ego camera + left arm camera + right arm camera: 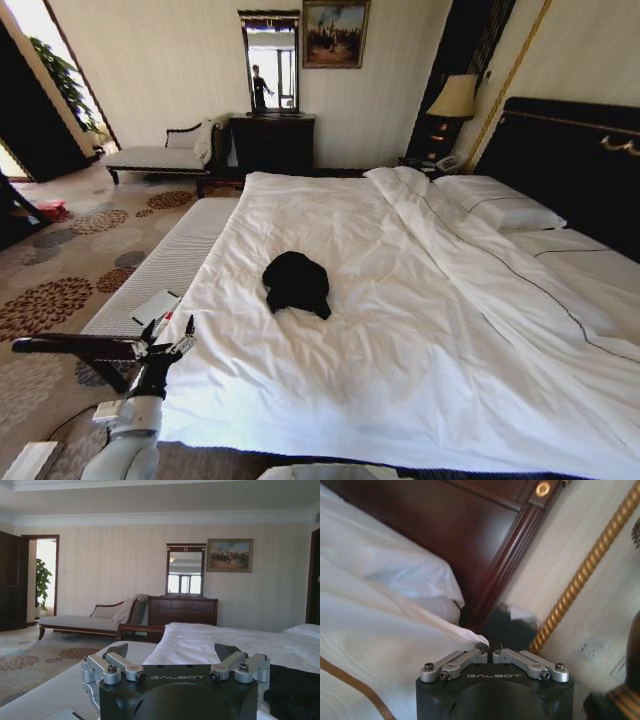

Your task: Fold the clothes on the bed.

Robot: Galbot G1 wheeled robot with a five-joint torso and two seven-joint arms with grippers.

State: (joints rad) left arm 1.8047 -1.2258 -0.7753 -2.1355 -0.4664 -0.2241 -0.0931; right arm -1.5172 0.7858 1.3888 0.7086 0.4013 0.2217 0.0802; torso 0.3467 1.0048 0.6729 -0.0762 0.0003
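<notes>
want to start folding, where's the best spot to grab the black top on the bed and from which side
Probably the black top at its near tip, which trails toward the robot's side of the bed. The rest is a bunched heap, so come from above on the robot's side with the left claw.

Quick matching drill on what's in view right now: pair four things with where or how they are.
1. black top
2. left pincer
3. right pincer
4. lamp

a. shut, near the headboard
b. bunched on the white duvet
c. open, by the bed's near left corner
d. on the nightstand beside the bed

Pairs: 1-b, 2-c, 3-a, 4-d
</notes>
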